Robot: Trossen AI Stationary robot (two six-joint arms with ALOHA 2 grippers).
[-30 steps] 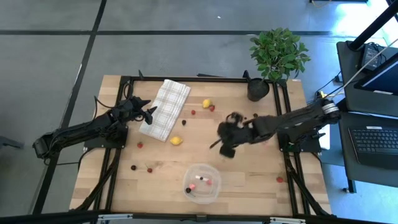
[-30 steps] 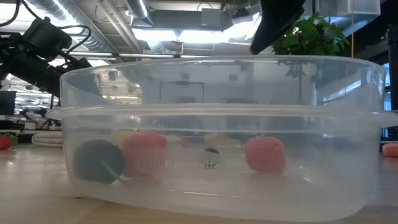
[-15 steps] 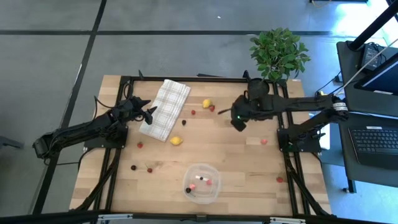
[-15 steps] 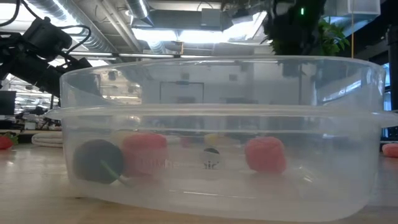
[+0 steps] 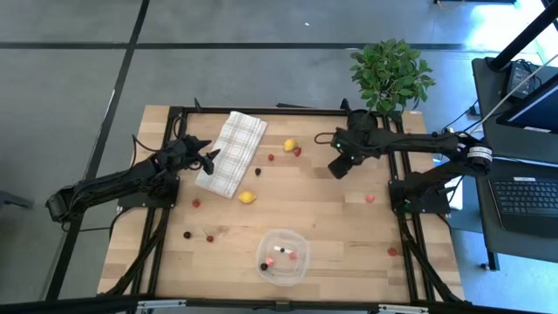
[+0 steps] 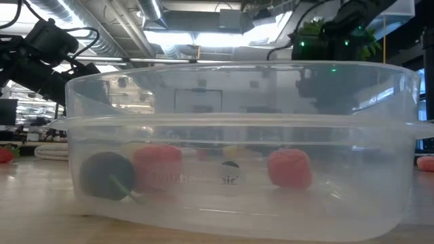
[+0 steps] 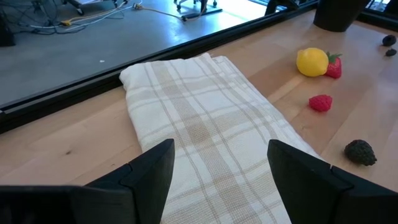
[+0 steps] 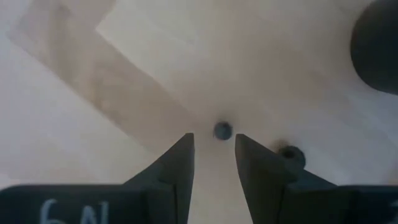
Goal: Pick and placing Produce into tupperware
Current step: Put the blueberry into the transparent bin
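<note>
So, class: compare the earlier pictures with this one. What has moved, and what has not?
The right arm swung from mid-table, near the container, to the far side by the plant pot. Its right pincer now hangs, fingers slightly apart with nothing between them, over a small dark berry. The left pincer stayed open at the checked cloth. The tupperware and its fruit are unchanged.

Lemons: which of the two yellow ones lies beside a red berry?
The far lemon near the plant pot, touching a red berry; the other lemon lies alone by the cloth.
</note>
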